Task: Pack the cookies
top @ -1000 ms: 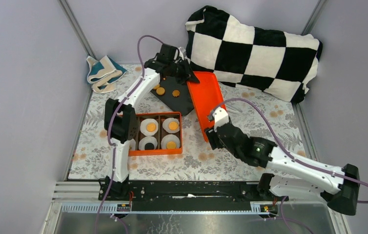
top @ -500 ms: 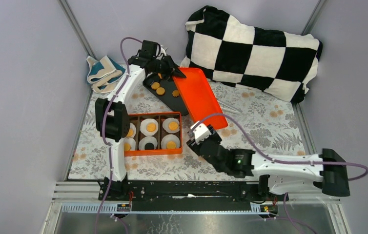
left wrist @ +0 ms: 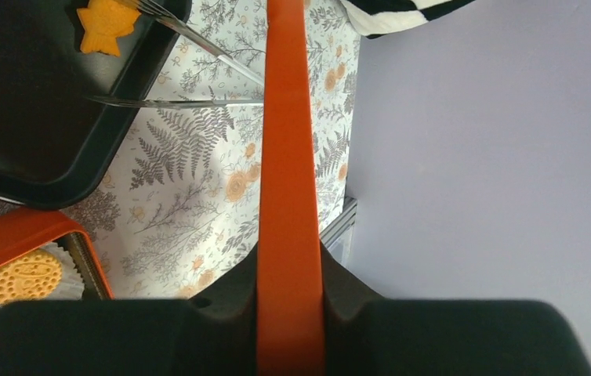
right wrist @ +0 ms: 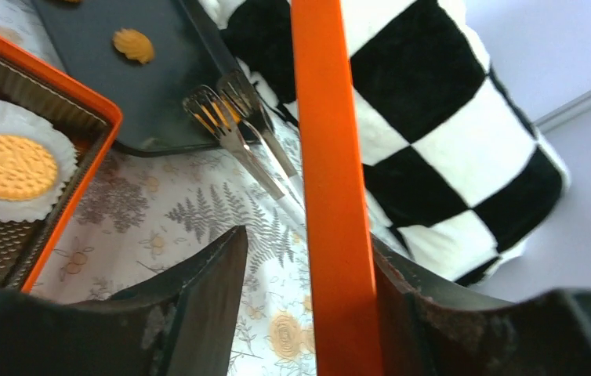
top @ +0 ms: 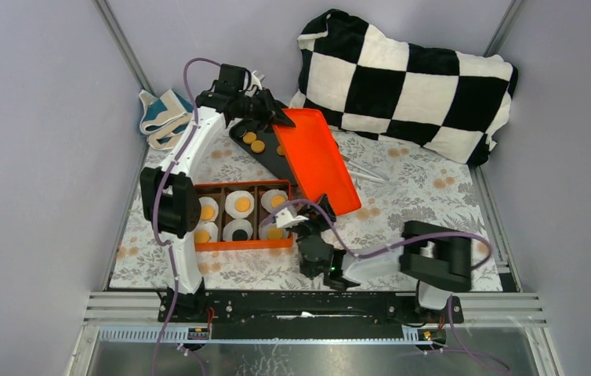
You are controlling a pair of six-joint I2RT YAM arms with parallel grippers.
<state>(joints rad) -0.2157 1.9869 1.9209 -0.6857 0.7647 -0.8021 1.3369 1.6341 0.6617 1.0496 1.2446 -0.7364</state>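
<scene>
Round orange cookies [top: 242, 204] lie in white paper cups inside the orange box [top: 239, 245]. A few more cookies [top: 255, 142] rest on the black tray [top: 273, 166]. My left gripper [top: 273, 113] is shut on the far end of the orange lid [top: 316, 157], whose edge [left wrist: 286, 157] runs up between its jaws [left wrist: 290, 266]. My right gripper [right wrist: 306, 239] is open around the lid's near end [right wrist: 328, 117]: the lid touches the right finger, with a gap to the left finger. A fish-shaped cookie [left wrist: 104, 17] shows on the tray.
Metal tongs [top: 363, 172] lie on the flowered tablecloth to the right of the lid. A black-and-white checked pillow [top: 410, 78] fills the back right. A folded cloth [top: 163, 117] lies at the back left. Grey walls stand close on both sides.
My right arm has folded in and swung left to the lid's near end. My left gripper has carried the lid's far end a little to the left.
</scene>
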